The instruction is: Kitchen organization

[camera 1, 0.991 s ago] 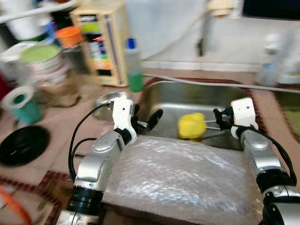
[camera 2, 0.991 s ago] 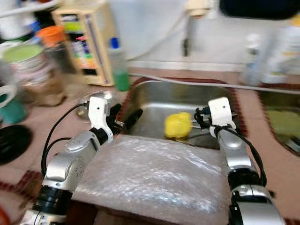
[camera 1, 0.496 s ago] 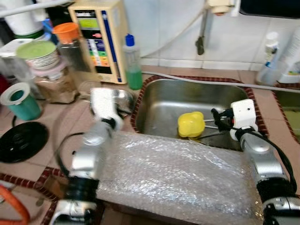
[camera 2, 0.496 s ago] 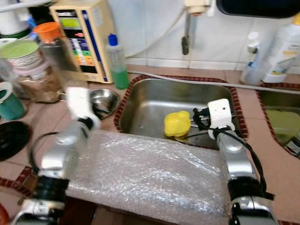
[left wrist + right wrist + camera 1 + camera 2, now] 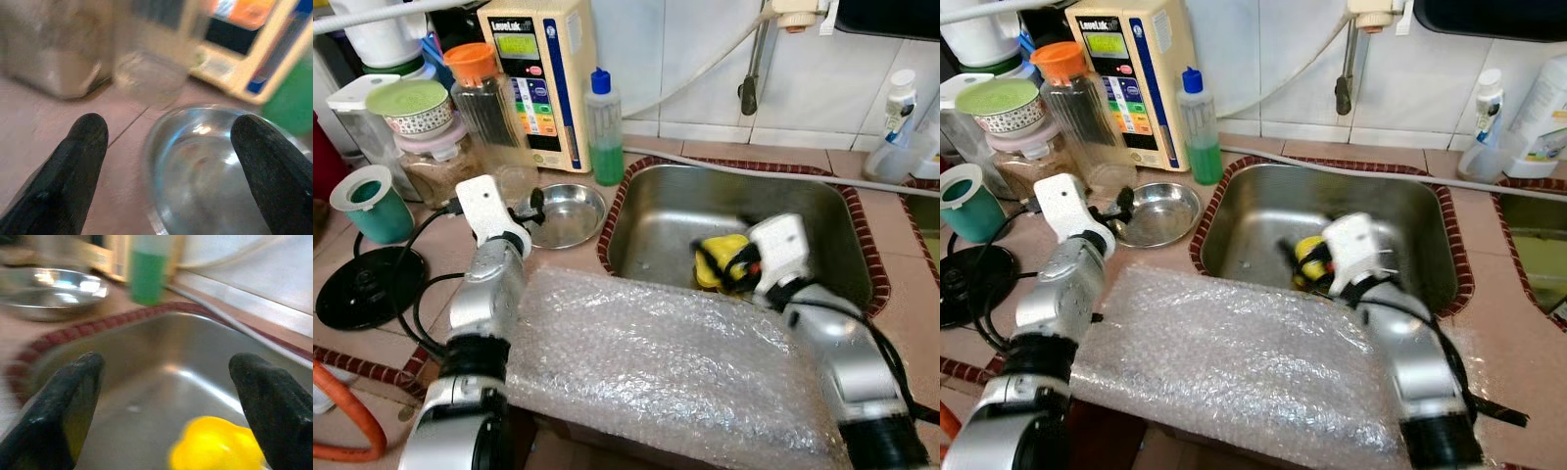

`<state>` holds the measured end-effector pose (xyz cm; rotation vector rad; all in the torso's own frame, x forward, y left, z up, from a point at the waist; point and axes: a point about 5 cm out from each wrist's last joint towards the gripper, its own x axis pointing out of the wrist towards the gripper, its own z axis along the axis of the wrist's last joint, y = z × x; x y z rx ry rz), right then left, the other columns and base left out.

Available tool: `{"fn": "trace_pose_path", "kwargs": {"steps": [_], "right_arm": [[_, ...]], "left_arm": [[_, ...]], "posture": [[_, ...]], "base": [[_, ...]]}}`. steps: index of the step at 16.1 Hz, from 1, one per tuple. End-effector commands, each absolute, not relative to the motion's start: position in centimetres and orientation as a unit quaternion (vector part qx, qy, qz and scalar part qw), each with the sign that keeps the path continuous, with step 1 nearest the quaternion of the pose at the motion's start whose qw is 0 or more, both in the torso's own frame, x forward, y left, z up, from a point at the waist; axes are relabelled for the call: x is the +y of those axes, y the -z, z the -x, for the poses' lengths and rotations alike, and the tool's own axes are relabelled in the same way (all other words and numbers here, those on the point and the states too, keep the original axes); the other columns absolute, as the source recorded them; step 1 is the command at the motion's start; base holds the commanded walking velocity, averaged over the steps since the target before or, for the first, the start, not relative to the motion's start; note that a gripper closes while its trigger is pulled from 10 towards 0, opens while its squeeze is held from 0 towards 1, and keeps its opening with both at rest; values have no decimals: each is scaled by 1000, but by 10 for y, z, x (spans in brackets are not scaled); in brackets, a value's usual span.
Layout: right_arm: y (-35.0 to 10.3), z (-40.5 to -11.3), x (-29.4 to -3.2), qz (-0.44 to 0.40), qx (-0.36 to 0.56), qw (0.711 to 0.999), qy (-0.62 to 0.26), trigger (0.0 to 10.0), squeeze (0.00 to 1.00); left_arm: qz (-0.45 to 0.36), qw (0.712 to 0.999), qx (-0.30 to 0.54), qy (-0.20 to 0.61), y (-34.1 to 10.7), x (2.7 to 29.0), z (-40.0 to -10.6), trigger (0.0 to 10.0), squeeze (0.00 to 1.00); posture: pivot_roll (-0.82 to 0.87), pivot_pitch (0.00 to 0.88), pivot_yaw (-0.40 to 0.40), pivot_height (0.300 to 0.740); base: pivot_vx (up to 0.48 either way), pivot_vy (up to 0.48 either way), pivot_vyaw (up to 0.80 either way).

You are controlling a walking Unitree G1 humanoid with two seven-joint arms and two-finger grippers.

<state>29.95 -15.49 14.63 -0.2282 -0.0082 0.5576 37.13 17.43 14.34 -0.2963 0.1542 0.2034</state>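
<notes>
Yellow plastic pepper-shaped toy (image 5: 720,260): lies on the stainless sink basin's (image 5: 675,211) floor, by its front wall. Right gripper (image 5: 168,396): nearer arm, jaws held apart, the toy just beyond them. Left gripper (image 5: 168,152): jaws apart, aimed at the shallow round steel bowl (image 5: 563,214) on the tiled countertop (image 5: 411,333). Sheet of clear bubble wrap (image 5: 666,362): draped over the counter's front edge.

Yellow pepper (image 5: 720,257); silver sink (image 5: 822,211), bowl (image 5: 570,217); green-filled bottle (image 5: 604,127); teal cup (image 5: 372,203).
</notes>
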Motion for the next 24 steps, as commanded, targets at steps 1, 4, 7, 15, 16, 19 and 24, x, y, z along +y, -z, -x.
{"fn": "trace_pose_path", "kwargs": {"steps": [1, 4, 7, 15, 16, 19, 24], "right_arm": [[-153, -287, -137, 103, -7, 935, -338, 10000, 0], [-152, -278, -132, 103, 9, 925, -366, 10000, 0], [-152, -276, -132, 109, 17, 924, -367, 10000, 0], [-150, -274, -133, 122, 34, 922, -366, 10000, 0], [-151, -274, -132, 121, 36, 921, -369, 10000, 0], [-150, -267, -128, 103, 43, 909, -401, 10000, 0], [-151, -267, -131, 102, 45, 910, -399, 10000, 0]], "left_arm": [[169, 969, 122, -132, -131, 182, -373, 10000, 0], [190, 958, 165, -139, -121, 182, -376, 10000, 0], [192, 958, 177, -120, -121, 180, -381, 10000, 0], [159, 957, 229, -76, -117, 179, -385, 0, 0], [157, 956, 238, -73, -115, 179, -384, 0, 0], [139, 958, 241, -64, -111, 180, -382, 0, 0], [125, 962, 229, -86, -114, 193, -383, 0, 0]], "posture": [[-28, 0, 110, 740], [-33, 0, 113, 740], [-37, 0, 116, 740], [-39, 0, 119, 740], [-35, 0, 119, 740], [-35, 0, 119, 740], [-35, 0, 122, 740]], "base": [[0, 0, 0], [0, 0, 0], [0, 0, 0], [0, 0, 0], [0, 0, 0], [0, 0, 0], [0, 0, 0]]}}
